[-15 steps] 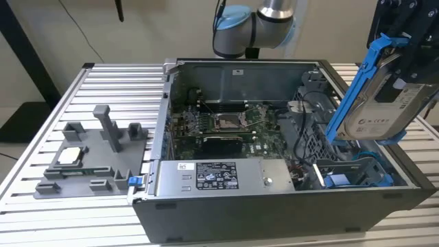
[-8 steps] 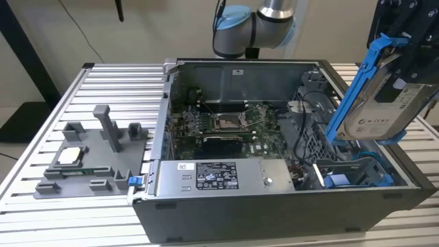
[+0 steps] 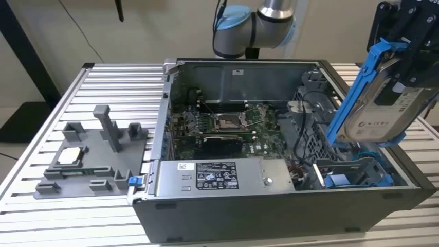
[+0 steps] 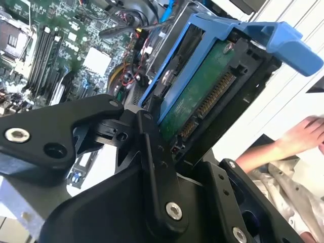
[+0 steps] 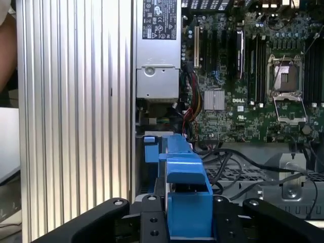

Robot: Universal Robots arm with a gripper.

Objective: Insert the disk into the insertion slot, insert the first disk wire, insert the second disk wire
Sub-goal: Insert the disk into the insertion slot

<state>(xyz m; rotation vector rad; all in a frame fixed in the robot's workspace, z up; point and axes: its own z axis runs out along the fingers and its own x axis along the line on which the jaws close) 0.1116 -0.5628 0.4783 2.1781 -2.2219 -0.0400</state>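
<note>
Gripper (image 3: 412, 69) clamped on the disk (image 3: 384, 103), white label (image 3: 373, 122) showing, tilted above the blue-edged insertion slot (image 3: 353, 172).

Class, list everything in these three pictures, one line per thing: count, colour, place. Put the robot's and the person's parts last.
table: one, silver slats, under everything
computer case: one, dark grey, open, on the table
motherboard: one, green, inside the case
power-supply box: one, grey, white sticker, case's near wall
insertion slot: one, grey cage, blue edges, case's end at the exterior view's right
disk: one, silver-grey in blue frame, in the air above the insertion slot
fixture: one, grey, on the table, exterior view's left
arm: one, silver-blue, behind the case
jaws: black, shut on the disk
hand: one, a person's, beyond the disk, second wrist view
</note>
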